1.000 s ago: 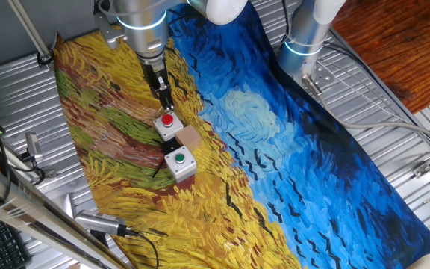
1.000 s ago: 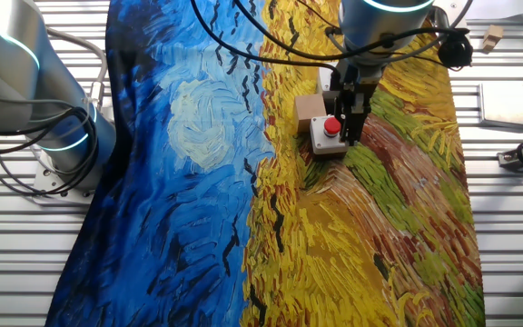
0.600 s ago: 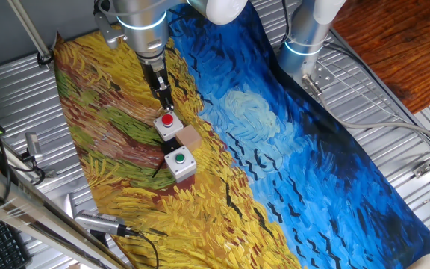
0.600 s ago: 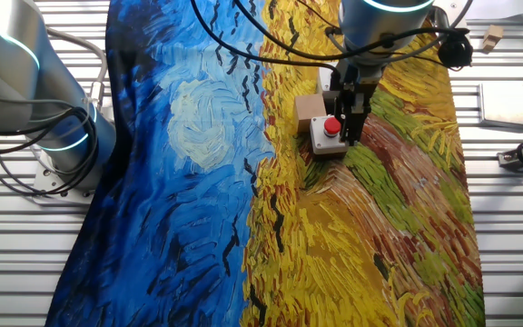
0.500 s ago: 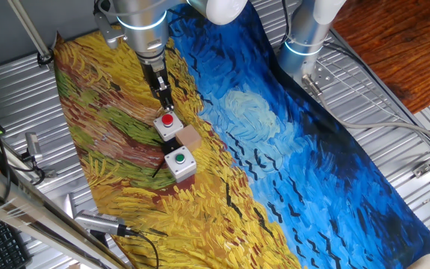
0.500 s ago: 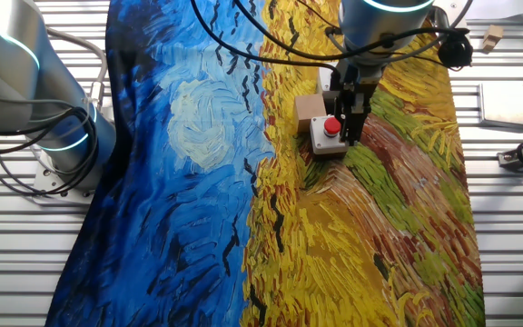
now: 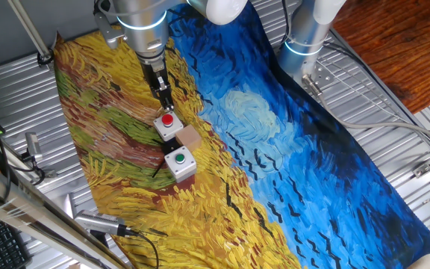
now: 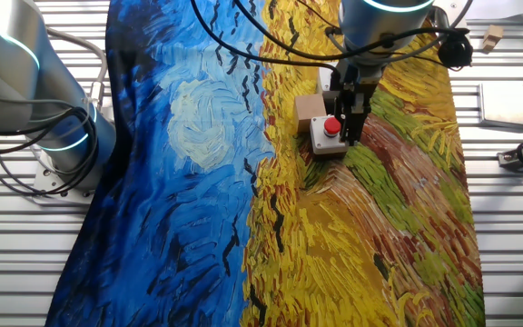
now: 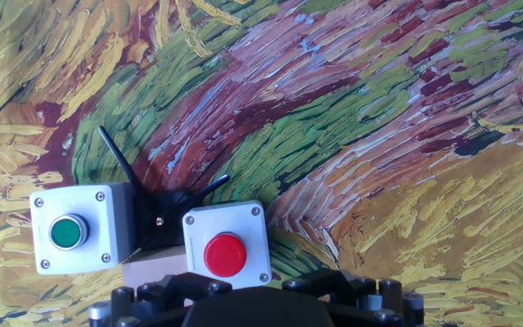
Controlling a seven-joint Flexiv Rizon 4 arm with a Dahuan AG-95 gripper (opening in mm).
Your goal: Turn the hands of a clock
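Hovering over the button boxes: approach step by the look of it, clock hands not yet touched.

Working over a ribbed metal table (image 7: 394, 112) draped in a soft cloth (image 7: 275, 149) printed with thick yellow and blue brushstrokes. Poising the gripper (image 7: 168, 107) just above the red push-button box (image 7: 168, 125), with the finger spacing too hard to tell as apart or together. Looking past that square grey housing with its domed red cap, and past the green push-button box (image 7: 179, 163) nearby, to the small tan block (image 7: 191, 137) between them, flat-faced and cardboard-like. Finding the clock hands (image 9: 163, 207) there — two thin black pointers splaying from a pivot at the block's edge, between the two boxes. Probably needing next a sideways shift off the red cap and a careful descent beside one slender pointer — then sweeping it round.
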